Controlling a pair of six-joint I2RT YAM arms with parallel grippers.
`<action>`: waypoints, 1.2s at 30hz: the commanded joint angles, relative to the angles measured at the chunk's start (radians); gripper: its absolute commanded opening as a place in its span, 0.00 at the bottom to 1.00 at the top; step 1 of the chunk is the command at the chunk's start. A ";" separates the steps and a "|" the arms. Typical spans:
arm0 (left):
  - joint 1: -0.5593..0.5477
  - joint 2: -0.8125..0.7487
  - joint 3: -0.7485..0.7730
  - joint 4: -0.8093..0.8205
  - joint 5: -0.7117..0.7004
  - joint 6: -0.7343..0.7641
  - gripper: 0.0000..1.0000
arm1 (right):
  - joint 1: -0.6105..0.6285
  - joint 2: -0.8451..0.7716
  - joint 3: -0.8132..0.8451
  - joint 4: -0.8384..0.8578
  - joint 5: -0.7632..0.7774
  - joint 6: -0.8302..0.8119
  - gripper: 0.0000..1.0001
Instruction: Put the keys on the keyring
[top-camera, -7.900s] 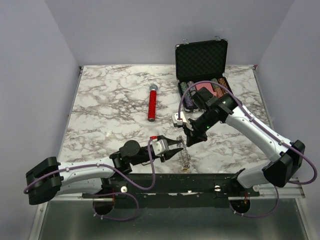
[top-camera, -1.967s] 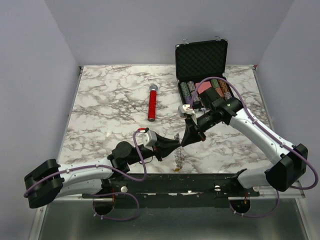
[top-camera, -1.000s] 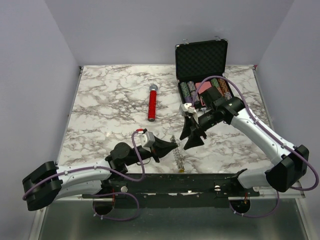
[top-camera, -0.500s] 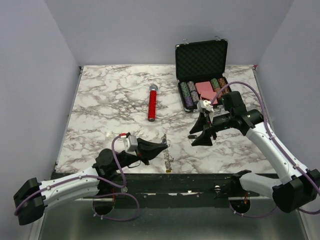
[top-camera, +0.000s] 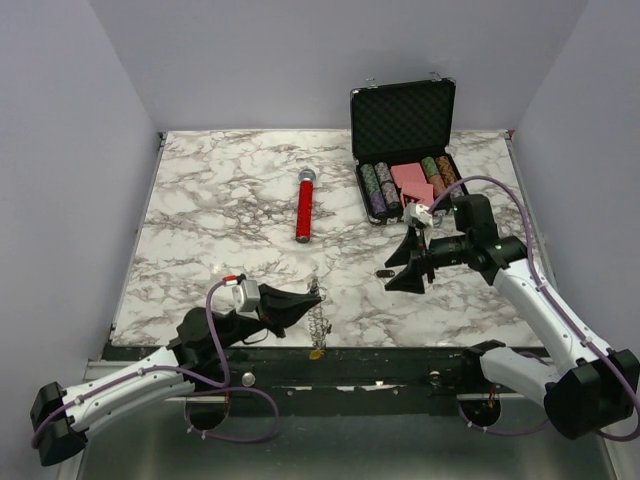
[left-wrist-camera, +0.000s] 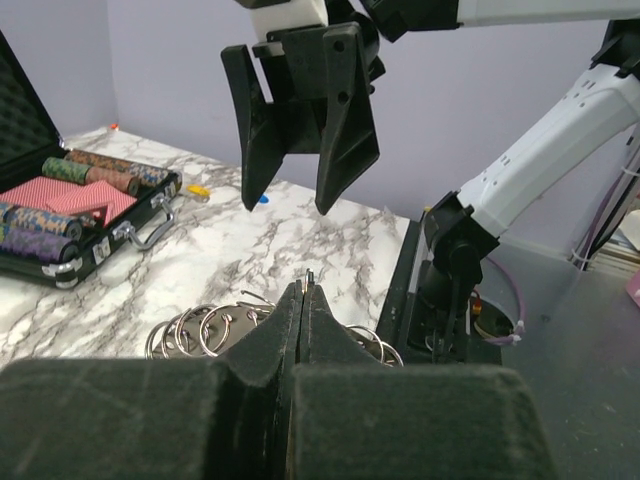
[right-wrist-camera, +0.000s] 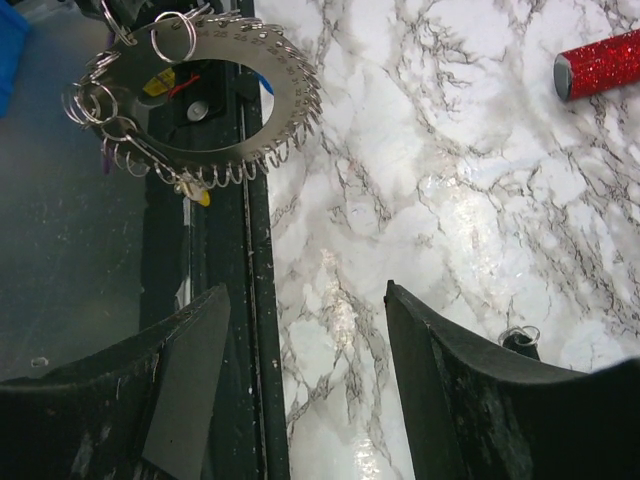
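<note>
Grey metal keyring (top-camera: 317, 322) w/ yellow tag (right-wrist-camera: 199, 194) hangs over near edge of table (top-camera: 220, 230), clamped tight in L gripper (top-camera: 305, 297); R gripper (top-camera: 408, 266), claw spread apart, sits just beside black-headed key (top-camera: 385, 272) lying mid-right.

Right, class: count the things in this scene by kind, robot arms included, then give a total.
Robot arms: 2 (left arm, right arm)
Microphone: 1
Chip case: 1
Keyring: 1
Loose keys: 3
Total: 8
</note>
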 joint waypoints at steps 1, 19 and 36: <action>0.006 -0.030 -0.031 -0.004 -0.031 -0.008 0.00 | -0.024 -0.007 -0.028 0.042 -0.009 -0.010 0.72; 0.006 -0.053 -0.078 0.027 -0.023 0.009 0.00 | -0.141 0.007 -0.054 -0.079 -0.078 -0.212 0.72; 0.006 -0.049 -0.071 0.027 0.004 0.037 0.00 | -0.291 0.002 -0.071 -0.141 -0.135 -0.309 0.72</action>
